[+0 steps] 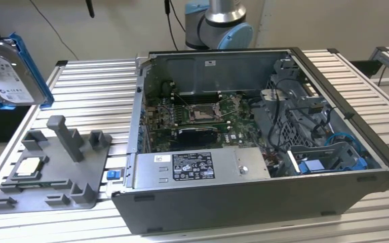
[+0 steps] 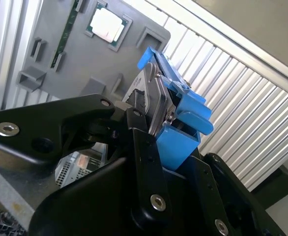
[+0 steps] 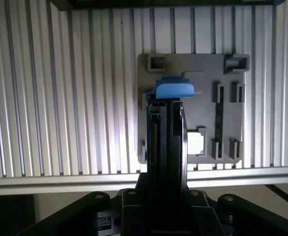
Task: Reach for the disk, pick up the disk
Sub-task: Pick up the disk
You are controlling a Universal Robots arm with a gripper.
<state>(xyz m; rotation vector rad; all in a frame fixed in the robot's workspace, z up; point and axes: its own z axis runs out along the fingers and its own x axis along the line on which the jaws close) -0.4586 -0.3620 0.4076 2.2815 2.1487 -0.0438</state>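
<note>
Hand [image 2: 171, 142] was clenched on the disk [image 2: 154, 96]. Its black fingers [image 2: 141, 147] pressed the flat faces, and the blue bracket [image 2: 183, 115] stuck out past them. The disk hung on edge, a bit tilted, up in the air and touching nothing but the hand. Reach and pick-up both looked done, with nothing left that I could see. Straight below the hand sat the grey fixture tray [image 3: 193, 66] with the small processor chip [image 3: 197, 142] in it, on the slatted counter [image 3: 60, 98]. Well off to the side stood the open computer case [image 1: 248, 202]. Nothing crowded the hand.
</note>
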